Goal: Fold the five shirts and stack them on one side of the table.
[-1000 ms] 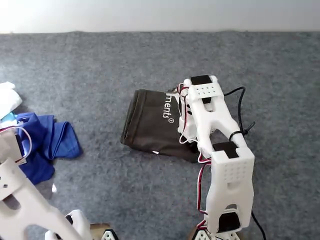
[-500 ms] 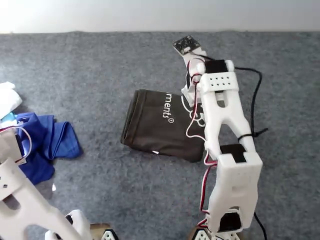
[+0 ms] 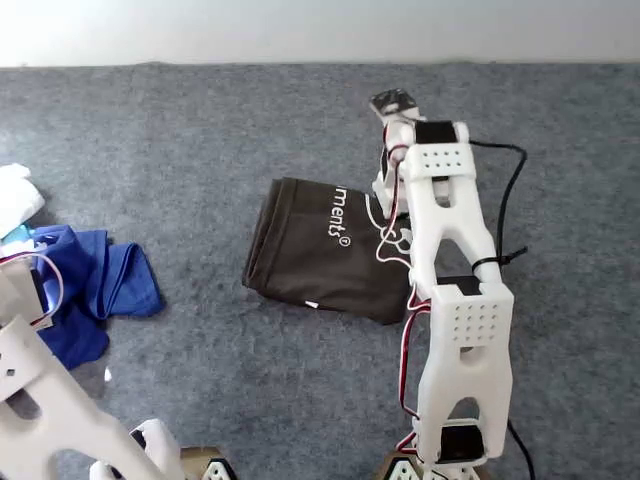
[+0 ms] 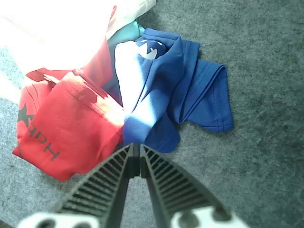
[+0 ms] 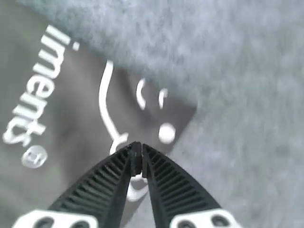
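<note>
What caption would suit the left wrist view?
Left end effector, shut, facing a crumpled red shirt and blue shirt.

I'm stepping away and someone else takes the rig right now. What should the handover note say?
Left tool: shut, empty, above the red shirt and blue shirt.
Right tool: shut, empty, above the printed edge of the dark shirt.
Done: dark shirt lies folded.
Left: red shirt, blue shirt and the pale cloth beside them lie crumpled in a heap; fold each, then stack all on one side.
</note>
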Tool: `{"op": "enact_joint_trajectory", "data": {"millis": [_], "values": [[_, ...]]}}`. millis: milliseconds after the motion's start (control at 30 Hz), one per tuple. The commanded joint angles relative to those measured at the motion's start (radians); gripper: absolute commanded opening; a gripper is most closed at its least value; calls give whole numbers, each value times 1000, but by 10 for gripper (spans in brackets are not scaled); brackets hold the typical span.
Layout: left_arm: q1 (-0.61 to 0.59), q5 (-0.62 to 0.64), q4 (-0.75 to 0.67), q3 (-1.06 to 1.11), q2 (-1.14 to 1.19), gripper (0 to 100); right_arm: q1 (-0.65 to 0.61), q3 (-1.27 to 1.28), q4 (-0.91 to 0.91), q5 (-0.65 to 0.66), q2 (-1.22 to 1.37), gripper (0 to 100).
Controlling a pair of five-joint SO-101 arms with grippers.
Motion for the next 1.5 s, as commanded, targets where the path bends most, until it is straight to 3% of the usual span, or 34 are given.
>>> {"op": "enact_joint_trajectory", "data": {"millis": [0, 400, 567, 733, 1000, 1467], "values": [[-5, 5, 3, -7, -18, 13, -7, -112, 205, -80, -79, 12], [-5, 3, 3, -8, -18, 13, -47, 348, 200, -130, -472, 20], [-5, 3, 3, -8, -18, 13, -51, 526, 193, -215, -578, 194], [-5, 5, 3, -7, -18, 13, -114, 537, 186, -321, -509, 318], [-5, 2, 3, -4, -18, 13, -248, 535, 59, -319, -351, 325], [-5, 2, -3, -4, -17, 13, -170, 535, -30, -321, -44, 325]]}}
